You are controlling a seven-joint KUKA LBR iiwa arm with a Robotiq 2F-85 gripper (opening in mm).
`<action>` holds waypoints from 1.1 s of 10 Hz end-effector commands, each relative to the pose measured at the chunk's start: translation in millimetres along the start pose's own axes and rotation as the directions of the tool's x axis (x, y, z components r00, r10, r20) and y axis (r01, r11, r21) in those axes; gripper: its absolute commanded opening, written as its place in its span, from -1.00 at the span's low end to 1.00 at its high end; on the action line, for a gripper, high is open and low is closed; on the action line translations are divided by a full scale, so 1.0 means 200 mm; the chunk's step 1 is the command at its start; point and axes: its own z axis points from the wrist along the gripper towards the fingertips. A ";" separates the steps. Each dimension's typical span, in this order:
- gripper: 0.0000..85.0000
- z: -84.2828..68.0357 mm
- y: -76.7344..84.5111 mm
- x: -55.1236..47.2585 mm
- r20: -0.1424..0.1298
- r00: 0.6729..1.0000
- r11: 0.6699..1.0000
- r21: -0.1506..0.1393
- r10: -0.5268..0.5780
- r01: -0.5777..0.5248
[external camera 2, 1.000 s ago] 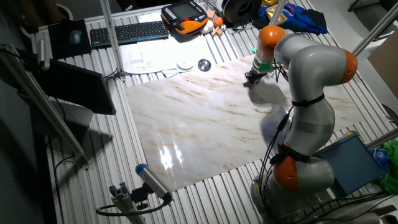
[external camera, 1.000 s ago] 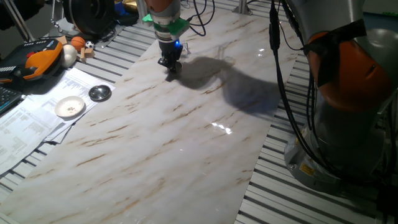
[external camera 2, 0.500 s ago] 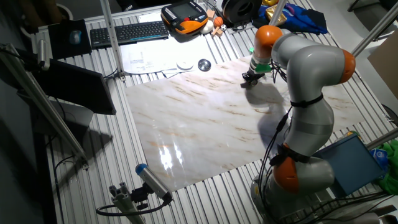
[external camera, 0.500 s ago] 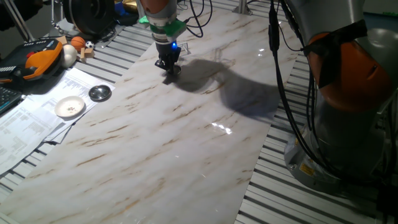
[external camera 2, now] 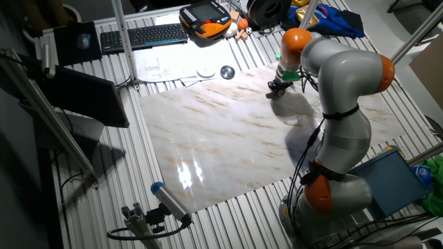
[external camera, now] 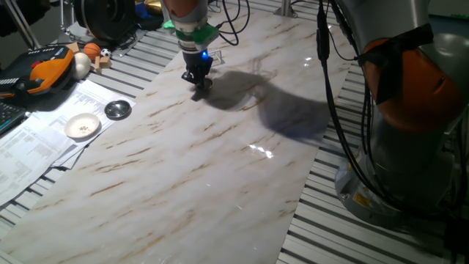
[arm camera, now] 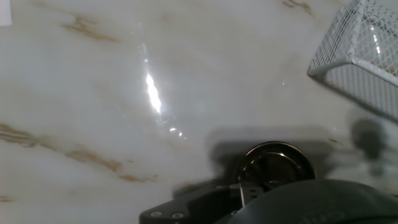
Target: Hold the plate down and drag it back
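The plate, a very small dark metallic disc with a shiny centre, lies on the marble board right under the gripper tip. In one fixed view only a sliver of the plate shows beside the tip. My gripper stands upright at the far side of the board, fingers together, pressing its tip down on the plate. It also shows in the other fixed view. In the hand view the dark gripper body covers the plate's near edge.
A larger silver-rimmed disc and a white shallow dish lie on papers left of the board. An orange pendant and small balls lie behind them. A white wire basket stands near the plate. The robot base stands at the right.
The gripper has slid a little to the left and towards the front along the board, tip still down, and the plate has moved with it.
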 end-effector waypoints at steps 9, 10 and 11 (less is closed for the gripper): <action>-1.00 0.01 0.09 0.05 -0.013 0.999 0.999 -0.012 0.037 -0.037; -1.00 0.01 0.10 0.06 -0.013 0.999 0.999 -0.012 0.042 -0.042; -1.00 0.02 0.12 0.07 -0.013 0.999 0.999 -0.014 0.051 -0.051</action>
